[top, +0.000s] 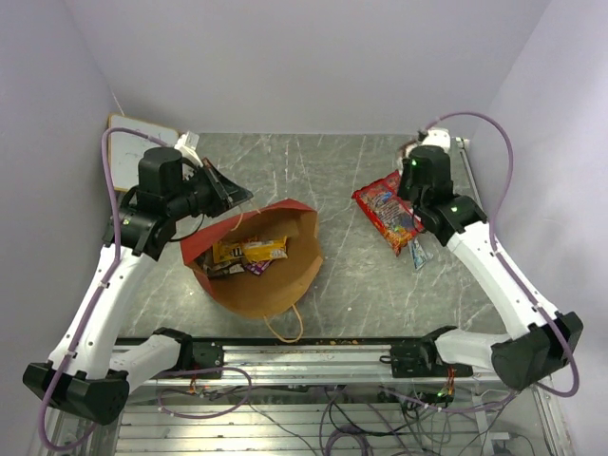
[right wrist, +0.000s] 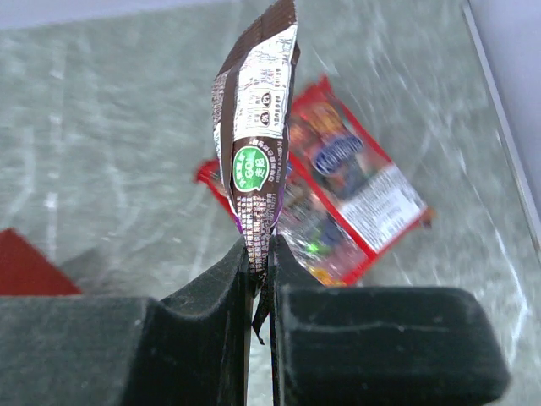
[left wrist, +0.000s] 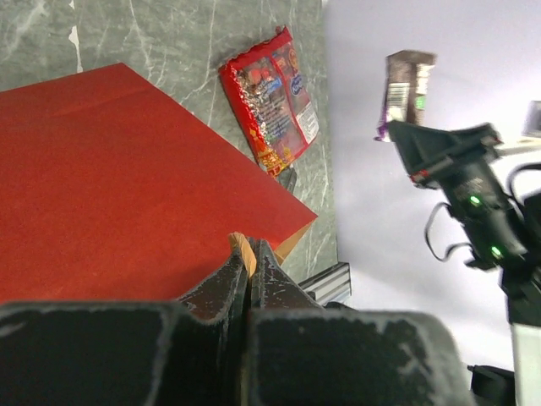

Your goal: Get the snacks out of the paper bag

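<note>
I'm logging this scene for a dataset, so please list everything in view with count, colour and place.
paper bag: one, red outside, brown inside, open, mid-table
packets in the bag: several, yellow, brown, purple, inside the paper bag; exact count unclear
crisp bag: one, red, flat on the table, right side
small packet: one, silvery-blue, at the crisp bag's near end
brown packet: one, brown and white, held above the table
white board: one, white, far left corner
table: one, grey marbled, under everything
left gripper: one, black, shut on the paper bag's handle
right gripper: one, black, shut on the brown packet
</note>
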`<state>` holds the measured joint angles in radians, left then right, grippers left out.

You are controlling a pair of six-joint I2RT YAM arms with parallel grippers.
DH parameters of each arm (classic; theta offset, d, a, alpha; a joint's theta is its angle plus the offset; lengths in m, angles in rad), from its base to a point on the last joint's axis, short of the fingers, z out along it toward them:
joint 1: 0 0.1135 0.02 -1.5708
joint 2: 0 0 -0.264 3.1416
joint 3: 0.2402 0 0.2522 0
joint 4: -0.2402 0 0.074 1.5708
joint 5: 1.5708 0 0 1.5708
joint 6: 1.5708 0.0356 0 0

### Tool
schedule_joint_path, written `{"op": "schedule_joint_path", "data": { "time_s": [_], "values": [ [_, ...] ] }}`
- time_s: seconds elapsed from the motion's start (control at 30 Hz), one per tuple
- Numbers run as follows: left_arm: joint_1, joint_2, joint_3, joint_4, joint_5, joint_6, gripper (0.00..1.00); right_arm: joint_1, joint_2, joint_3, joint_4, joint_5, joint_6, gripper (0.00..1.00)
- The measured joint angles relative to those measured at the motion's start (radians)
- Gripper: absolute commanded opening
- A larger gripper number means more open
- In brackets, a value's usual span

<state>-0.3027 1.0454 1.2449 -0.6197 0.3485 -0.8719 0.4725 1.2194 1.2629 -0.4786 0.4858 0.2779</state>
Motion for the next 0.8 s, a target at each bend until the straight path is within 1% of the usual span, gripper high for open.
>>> {"op": "schedule_joint_path", "data": {
  "time_s": [0.1,0.2,0.33,0.47,0.6,0.63,0.73,0.8],
  "values": [
    [0.000,0.000,-0.004,0.002,0.019,0.000,0.07,-0.147,-0.002,-0.116,0.001,-0.050,0.046,0.00],
    [0.000,0.003,0.002,-0.007,0.032,0.020,0.07,-0.268,-0.004,-0.229,0.005,-0.096,0.082,0.00],
    [0.000,0.038,0.059,-0.045,0.045,0.076,0.07,-0.419,-0.002,-0.355,0.018,-0.133,0.137,0.00],
    [0.000,0.059,0.094,-0.069,0.058,0.127,0.07,-0.515,0.008,-0.410,0.042,-0.163,0.192,0.00],
    [0.000,0.075,0.134,-0.115,0.064,0.173,0.07,-0.583,0.026,-0.454,0.091,-0.181,0.237,0.00],
    [0.000,0.077,0.145,-0.126,0.064,0.184,0.07,-0.600,0.037,-0.472,0.113,-0.195,0.252,0.02],
    [0.000,0.076,0.155,-0.137,0.064,0.200,0.07,-0.652,0.077,-0.526,0.180,-0.245,0.285,0.24],
    [0.000,0.072,0.152,-0.137,0.065,0.200,0.07,-0.676,0.106,-0.565,0.238,-0.283,0.291,0.30]
  ]
}}
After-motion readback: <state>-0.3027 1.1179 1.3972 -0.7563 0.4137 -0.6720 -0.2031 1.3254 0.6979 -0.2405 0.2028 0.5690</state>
